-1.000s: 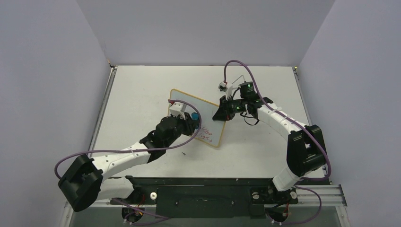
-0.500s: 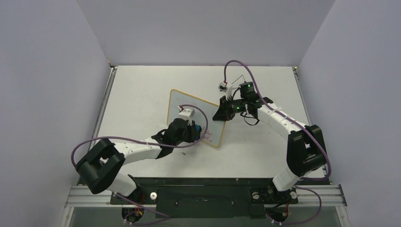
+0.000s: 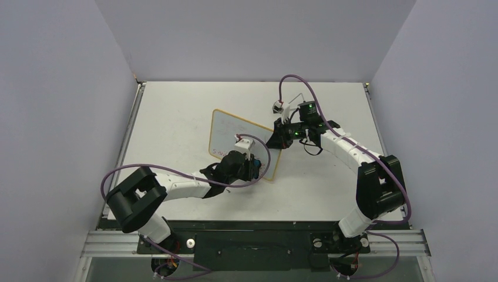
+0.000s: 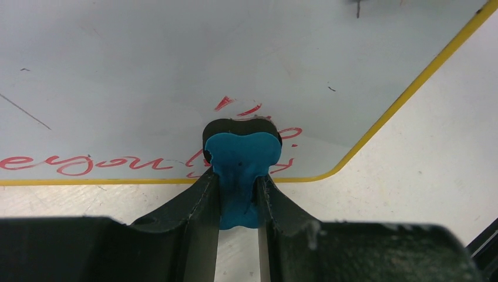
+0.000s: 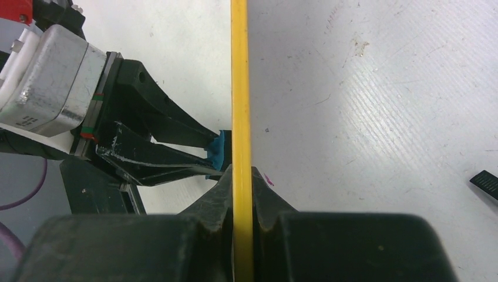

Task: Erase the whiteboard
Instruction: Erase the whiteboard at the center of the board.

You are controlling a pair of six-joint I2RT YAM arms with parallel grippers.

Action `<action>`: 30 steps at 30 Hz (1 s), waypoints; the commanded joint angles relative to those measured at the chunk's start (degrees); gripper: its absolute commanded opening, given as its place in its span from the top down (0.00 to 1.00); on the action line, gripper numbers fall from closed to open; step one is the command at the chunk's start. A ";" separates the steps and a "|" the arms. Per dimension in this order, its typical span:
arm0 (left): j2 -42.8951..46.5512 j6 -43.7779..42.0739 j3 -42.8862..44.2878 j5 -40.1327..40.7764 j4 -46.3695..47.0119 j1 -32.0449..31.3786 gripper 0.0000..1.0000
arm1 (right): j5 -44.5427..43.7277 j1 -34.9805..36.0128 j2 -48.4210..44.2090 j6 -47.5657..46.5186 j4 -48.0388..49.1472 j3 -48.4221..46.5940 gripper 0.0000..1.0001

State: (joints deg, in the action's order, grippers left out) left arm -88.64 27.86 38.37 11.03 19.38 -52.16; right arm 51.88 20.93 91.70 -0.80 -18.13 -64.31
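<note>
The whiteboard (image 3: 232, 134) stands propped near the middle of the worktop (image 3: 170, 106), its written face turned toward the left arm and its long lower edge running across the top view from the far left down toward the near right. The right gripper (image 3: 276, 141) sits at the board's right-hand side with its jaws pressed together on the thin frame (image 5: 239, 88). In the right wrist view that frame runs straight out between them, so this arm looks to be steadying the board. The left gripper (image 3: 253, 166) is the nearer one to the writing. Its jaws are narrowed and pinch the blue eraser (image 4: 241, 158), whose dark pad is set flat against the board face close to the lower right corner. A few red flecks show just above the pad. The main line of red handwriting (image 4: 76, 165) lies to the eraser's left in the left wrist view, stretched along the bottom frame and just above it. Judging from this, the coming stroke should travel sideways along that lower edge, away from the corner and parallel to the script, with pressure kept against the face while the right arm braces it. Much of the face above looks blank apart from small dark marks.
</note>
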 commanded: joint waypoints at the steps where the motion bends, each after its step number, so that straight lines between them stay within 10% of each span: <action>1: 2.76 0.96 -0.43 4.65 3.80 0.89 1.00 | 1.38 1.13 -0.58 1.24 -1.77 -0.73 1.00; 23: 0.78 -0.02 1.50 5.14 5.51 -4.79 1.00 | 1.32 1.22 -0.45 1.24 -1.81 -0.73 1.00; 30: 4.38 3.16 -3.08 8.05 4.67 1.90 1.00 | 1.34 1.23 -0.71 1.24 -1.70 -0.73 1.00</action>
State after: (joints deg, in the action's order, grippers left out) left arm -87.33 29.10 36.93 16.75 22.52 -54.98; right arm 51.90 21.39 91.70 0.34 -18.28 -64.31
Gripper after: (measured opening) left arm 0.213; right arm 0.018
